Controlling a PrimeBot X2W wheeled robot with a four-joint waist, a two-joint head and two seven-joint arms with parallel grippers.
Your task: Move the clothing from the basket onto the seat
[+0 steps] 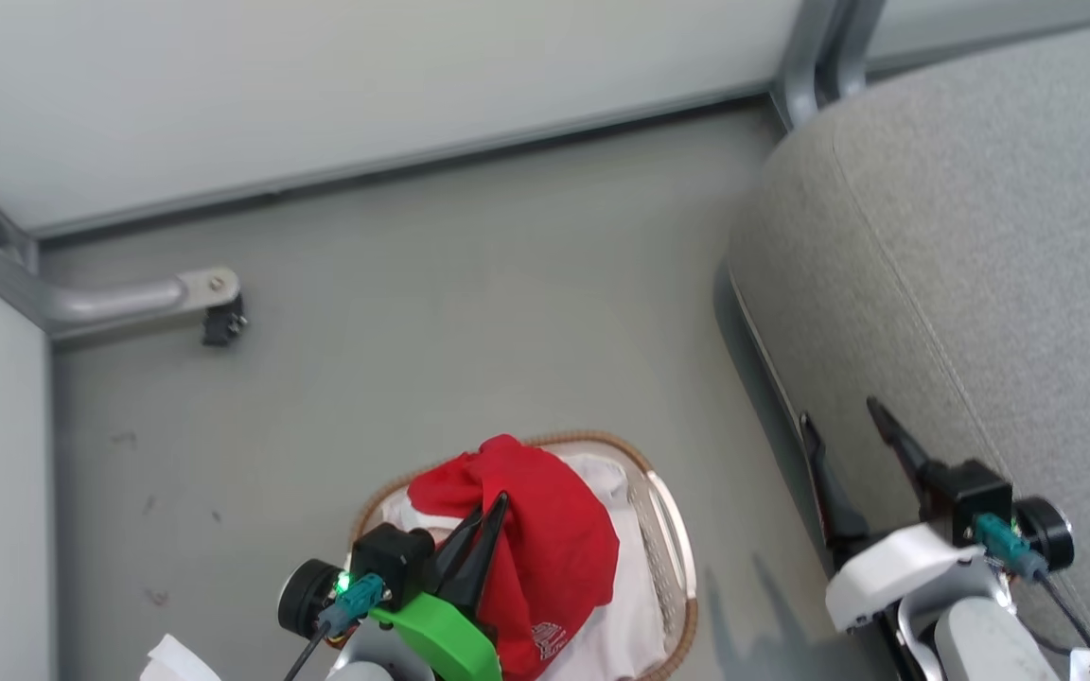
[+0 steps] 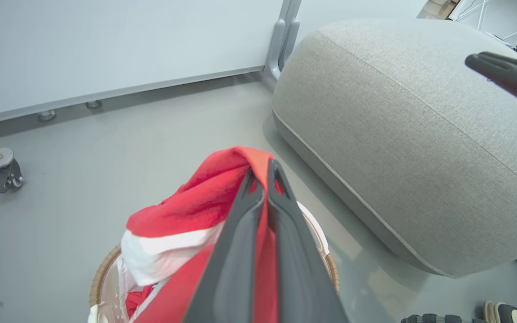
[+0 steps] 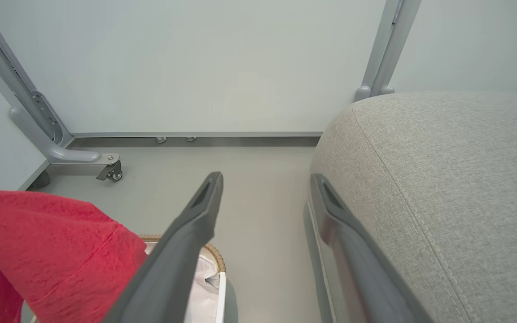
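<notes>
Closest, left hand (image 1: 493,506) was pinched shut on a peak of the red garment (image 1: 545,539). Soft matte knit, it draped down from the pinch into the basket (image 1: 592,439), tail not clear of the rim. Under it, white cloth (image 2: 164,251) lay bunched inside. Basket was oval, white perforated plastic, brown woven rim, on the floor (image 1: 413,331). Right hand (image 1: 838,413) was empty, fingers spread apart, just beside the seat (image 1: 980,236). Seat lay to the right of the basket and higher: big, rounded, grey woven upholstery, stitched seams. Judged carry: up, then rightward.
</notes>
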